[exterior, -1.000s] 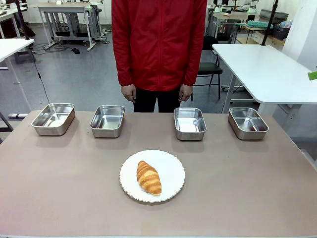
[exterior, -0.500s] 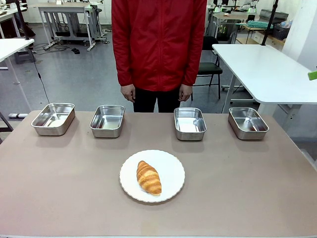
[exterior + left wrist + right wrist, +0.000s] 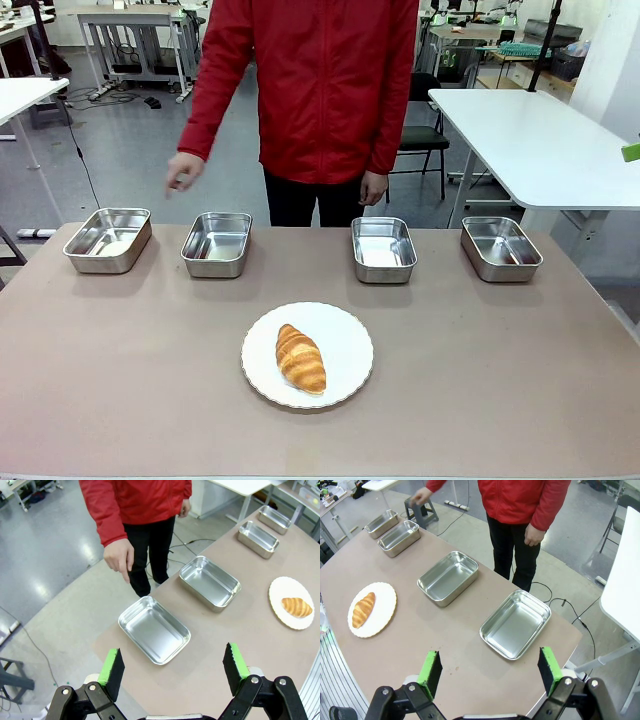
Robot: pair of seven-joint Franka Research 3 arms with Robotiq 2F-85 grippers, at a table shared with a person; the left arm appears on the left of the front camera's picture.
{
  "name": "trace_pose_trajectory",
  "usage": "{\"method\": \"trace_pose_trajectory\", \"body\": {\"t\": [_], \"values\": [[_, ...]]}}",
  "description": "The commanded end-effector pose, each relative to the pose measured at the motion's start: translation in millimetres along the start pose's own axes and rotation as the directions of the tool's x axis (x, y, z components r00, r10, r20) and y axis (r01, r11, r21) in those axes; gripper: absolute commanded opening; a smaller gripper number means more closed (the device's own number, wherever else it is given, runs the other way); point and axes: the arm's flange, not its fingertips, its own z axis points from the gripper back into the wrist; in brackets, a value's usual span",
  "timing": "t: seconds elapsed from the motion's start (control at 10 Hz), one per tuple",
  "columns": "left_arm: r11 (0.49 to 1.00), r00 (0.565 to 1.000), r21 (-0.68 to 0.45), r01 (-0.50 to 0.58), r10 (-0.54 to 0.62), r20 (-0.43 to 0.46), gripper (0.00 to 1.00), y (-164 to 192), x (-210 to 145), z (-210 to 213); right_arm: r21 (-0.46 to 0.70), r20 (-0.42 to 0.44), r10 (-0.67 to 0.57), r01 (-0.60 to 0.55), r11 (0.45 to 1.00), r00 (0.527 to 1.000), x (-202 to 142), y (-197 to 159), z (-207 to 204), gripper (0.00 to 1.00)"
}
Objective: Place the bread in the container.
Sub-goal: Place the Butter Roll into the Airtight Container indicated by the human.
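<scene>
The bread (image 3: 301, 358), a golden-brown croissant, lies on a round white plate (image 3: 345, 330) at the table's middle front. Along the far edge stands a row of several identical steel pans (image 3: 217, 243); I cannot tell which one is the container. The person's hand (image 3: 183, 172) hangs with a finger stretched out above the far edge, between the two leftmost pans (image 3: 108, 240). My left gripper (image 3: 173, 662) is open high up, short of the leftmost pan (image 3: 155, 630), with the bread (image 3: 296, 606) far off. My right gripper (image 3: 490, 667) is open high up, short of the rightmost pan (image 3: 516, 624); the bread (image 3: 363, 609) lies far left.
The person in a red jacket (image 3: 320, 90) stands at the far side of the brown table (image 3: 500, 380). A white table (image 3: 540, 140) stands behind on the right. Wide bare tabletop lies on both sides of the plate.
The person has raised one arm from their side out toward the left pans and leaned slightly that way. The bread, plate and pans have not moved.
</scene>
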Motion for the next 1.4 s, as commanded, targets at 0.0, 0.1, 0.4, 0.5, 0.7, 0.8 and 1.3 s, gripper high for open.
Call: {"method": "trace_pose_trajectory", "body": {"t": [0.0,0.1,0.4,0.5,0.7,0.8,1.3], "values": [[1.000,1.000,-0.008,0.017,-0.017,0.002,1.00,-1.0,-0.3,0.4,0.004,0.015,0.008,-0.008,1.000,1.000,0.7,0.6,0.9,1.00],[1.000,1.000,-0.008,0.017,-0.017,0.002,1.00,-1.0,-0.3,0.4,0.004,0.015,0.008,-0.008,1.000,1.000,0.7,0.6,0.9,1.00],[1.000,1.000,-0.008,0.017,-0.017,0.002,1.00,-1.0,-0.3,0.4,0.004,0.015,0.008,-0.008,1.000,1.000,0.7,0.6,0.9,1.00],[1.000,1.000,-0.008,0.017,-0.017,0.002,1.00,-1.0,-0.3,0.4,0.004,0.015,0.008,-0.008,1.000,1.000,0.7,0.6,0.9,1.00],[1.000,1.000,-0.008,0.017,-0.017,0.002,1.00,-1.0,-0.3,0.4,0.004,0.015,0.008,-0.008,1.000,1.000,0.7,0.6,0.9,1.00],[1.000,1.000,-0.008,0.017,-0.017,0.002,1.00,-1.0,-0.3,0.4,0.004,0.015,0.008,-0.008,1.000,1.000,0.7,0.6,0.9,1.00],[1.000,1.000,-0.008,0.017,-0.017,0.002,1.00,-1.0,-0.3,0.4,0.004,0.015,0.008,-0.008,1.000,1.000,0.7,0.6,0.9,1.00]]}}
